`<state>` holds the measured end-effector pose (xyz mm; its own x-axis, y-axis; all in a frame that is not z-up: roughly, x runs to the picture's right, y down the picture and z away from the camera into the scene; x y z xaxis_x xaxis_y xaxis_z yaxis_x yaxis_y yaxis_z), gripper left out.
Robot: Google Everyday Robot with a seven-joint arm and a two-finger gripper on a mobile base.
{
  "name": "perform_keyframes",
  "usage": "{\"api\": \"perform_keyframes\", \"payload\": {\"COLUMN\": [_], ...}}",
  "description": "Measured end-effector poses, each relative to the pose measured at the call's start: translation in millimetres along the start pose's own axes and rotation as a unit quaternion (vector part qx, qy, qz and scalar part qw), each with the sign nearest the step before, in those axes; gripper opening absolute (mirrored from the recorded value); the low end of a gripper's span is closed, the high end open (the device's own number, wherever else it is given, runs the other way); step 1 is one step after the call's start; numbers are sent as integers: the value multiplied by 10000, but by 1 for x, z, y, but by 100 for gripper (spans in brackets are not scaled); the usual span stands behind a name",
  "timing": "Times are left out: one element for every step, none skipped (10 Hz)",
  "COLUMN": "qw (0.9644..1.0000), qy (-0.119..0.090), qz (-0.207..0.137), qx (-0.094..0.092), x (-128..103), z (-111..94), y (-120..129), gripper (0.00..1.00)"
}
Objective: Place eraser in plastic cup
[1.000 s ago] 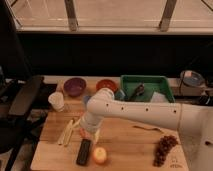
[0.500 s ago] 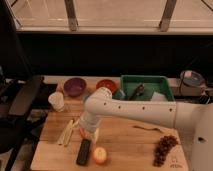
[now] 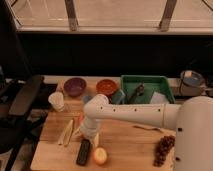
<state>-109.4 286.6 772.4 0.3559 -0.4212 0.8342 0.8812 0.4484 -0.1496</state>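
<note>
wooden table (image 3: 130,150) with the robot's white arm (image 3: 135,115) reaching across it from the right of the view and bending downward at its end. the gripper (image 3: 88,135) hangs low over the board, right at the far end of the eraser (image 3: 83,151). it is wide open, but whether it touches the block cannot be told. the eraser, a flat black oblong, lies near the table's front edge, just beside an orange fruit (image 3: 100,156). pale yellow strips (image 3: 66,132) lie on the gripper's other side. the plastic cup (image 3: 87,99), light blue, stands farther back, partly hidden by the arm, between a white cup (image 3: 56,101) and an orange bowl (image 3: 106,87). a purple bowl (image 3: 75,86) and a green bin (image 3: 146,89) stand along the back. grapes (image 3: 163,149) lie near the front, under the arm's base.
</note>
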Motion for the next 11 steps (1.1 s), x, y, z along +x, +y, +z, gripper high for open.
{"api": "perform_keyframes", "payload": {"qw": [9999,9997,9996,9996,9997,9997,9997,9991,9982,9969,9945], "qy": [-113,-165,-154,-116,-69,-6,48,196,293,395,551], "qz": [61,89,108,124,155,196,239,371,477,599,738], "qx": [-82,-145,-188,-207,-197,-149,-87,90,215,336,499], "x": [-3,-7,-9,-11,-11,-10,-9,-3,5,15,35], "z": [6,7,6,1,-4,-10,-18,-36,-50,-65,-88], "y": [6,10,13,13,15,17,19,22,24,26,24], "gripper": [70,60,50,40,30,20,12,2,0,0,0]}}
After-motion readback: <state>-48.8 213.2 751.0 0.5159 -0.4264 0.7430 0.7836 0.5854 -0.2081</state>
